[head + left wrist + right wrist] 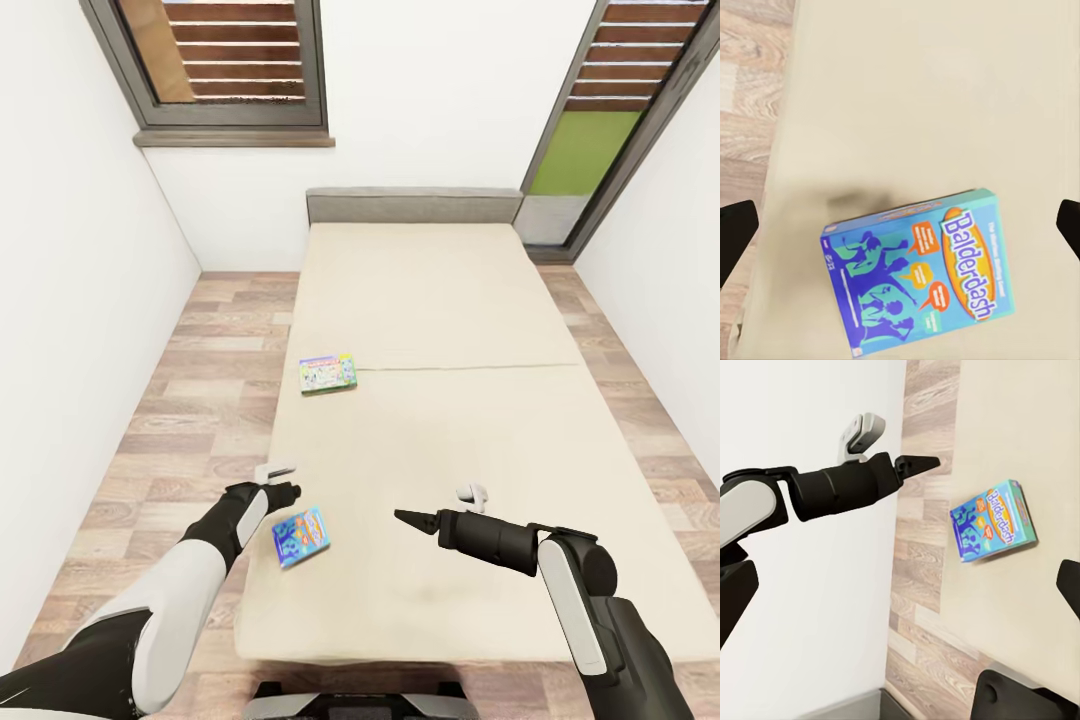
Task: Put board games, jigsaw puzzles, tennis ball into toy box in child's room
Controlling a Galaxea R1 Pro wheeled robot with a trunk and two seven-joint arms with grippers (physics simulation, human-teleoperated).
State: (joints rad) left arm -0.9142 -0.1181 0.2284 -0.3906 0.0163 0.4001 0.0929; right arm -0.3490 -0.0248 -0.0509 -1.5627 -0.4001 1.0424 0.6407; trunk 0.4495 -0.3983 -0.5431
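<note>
Blue board game box (919,274) titled "Balderdash", smaller print seemingly illegible

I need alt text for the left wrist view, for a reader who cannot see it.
A blue "Balderdash" board game box lies flat on the beige bed, near its edge, with wood-plank floor beside the mattress. The two dark fingertips of the open left tool stand wide apart, above the box and not touching it.

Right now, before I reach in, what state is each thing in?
Balderdash game: lying flat on the bed, face up, near its edge, not gripped.
Second board game: flat on the bed, farther up, untouched.
Bed: mattress bare apart from the two games.
Left gripper: open, above the Balderdash game.
Right gripper: open, empty, over the mattress.
</note>
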